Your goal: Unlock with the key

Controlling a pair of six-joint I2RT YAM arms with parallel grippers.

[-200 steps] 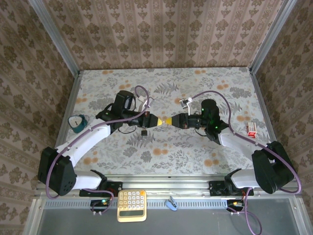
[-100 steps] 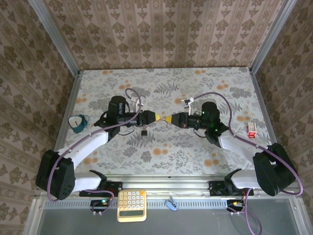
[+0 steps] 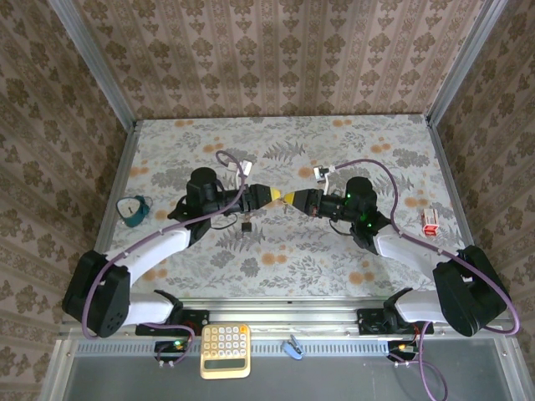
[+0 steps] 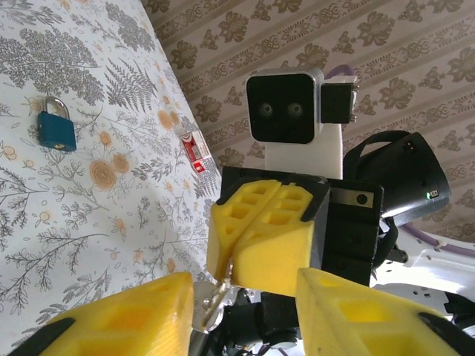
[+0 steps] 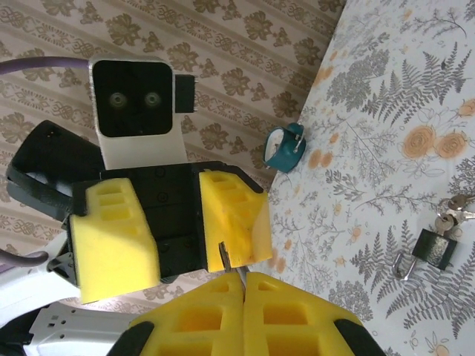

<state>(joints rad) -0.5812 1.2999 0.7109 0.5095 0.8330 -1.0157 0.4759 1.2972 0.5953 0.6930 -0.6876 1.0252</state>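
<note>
Above the surface's [image 3: 376, 138] middle, the key [image 4: 214, 301] is being pinched in the clenched right hand [image 5: 243, 280], its long axis seemingly running toward the left hand [image 3: 269, 194], whose released fingers [image 4: 133, 315] are flanking it; the black padlock [image 3: 247, 226] is lying just nearward, closer to the left hand.

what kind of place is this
Likely a robot test cell, not a home: wallpapered panels in a metal frame box in a floral table, with left arm and right arm bolted at its near edge.

Blue padlock [image 4: 56, 127], black padlock [image 5: 431, 248], teal band [image 5: 286, 147], grey-orange floral tbl [image 3: 334, 142].
</note>
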